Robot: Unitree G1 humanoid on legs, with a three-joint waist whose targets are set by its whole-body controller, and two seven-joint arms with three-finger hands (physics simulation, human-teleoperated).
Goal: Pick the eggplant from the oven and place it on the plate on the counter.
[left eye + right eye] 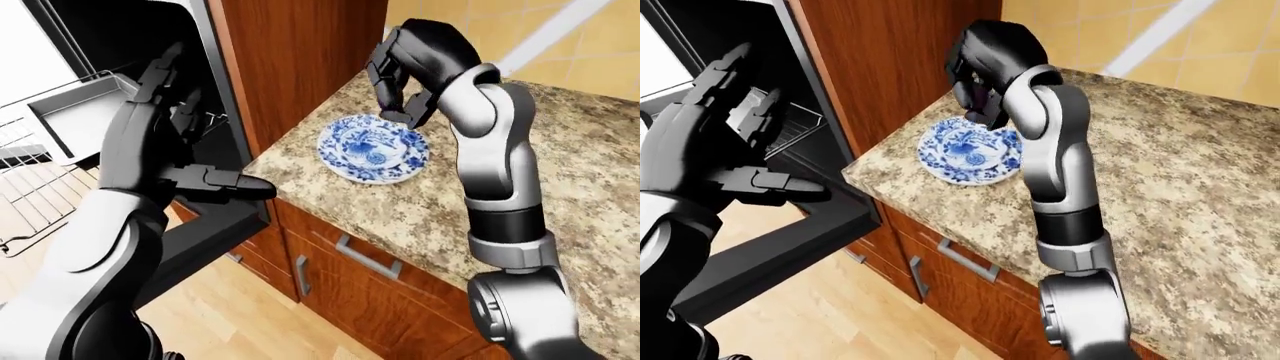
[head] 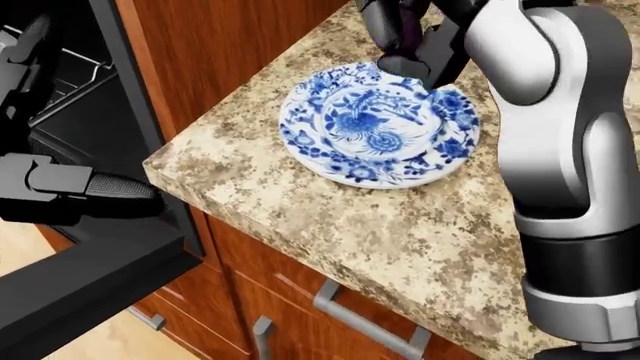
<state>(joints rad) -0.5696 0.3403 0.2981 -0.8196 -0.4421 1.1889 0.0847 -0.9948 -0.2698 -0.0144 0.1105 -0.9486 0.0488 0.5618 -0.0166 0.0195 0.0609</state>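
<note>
The blue and white plate (image 2: pixel 350 127) lies on the granite counter (image 2: pixel 400 232) near its left corner. My right hand (image 2: pixel 408 52) hangs over the plate's upper rim, fingers curled shut on a dark purple thing, seemingly the eggplant (image 2: pixel 408 16), which is mostly hidden by the fingers. A sliver of purple also shows in the right-eye view (image 1: pixel 986 96). My left hand (image 1: pixel 200 127) is open and empty, raised before the open oven (image 1: pixel 100 45) at the left of the left-eye view.
The oven door (image 1: pixel 200 240) hangs open below my left hand. A grey tray (image 1: pixel 75 124) and a wire rack (image 1: pixel 30 187) stick out of the oven. Wooden drawers with metal handles (image 1: pixel 368 257) sit under the counter. A wooden cabinet (image 1: pixel 300 52) stands beside the oven.
</note>
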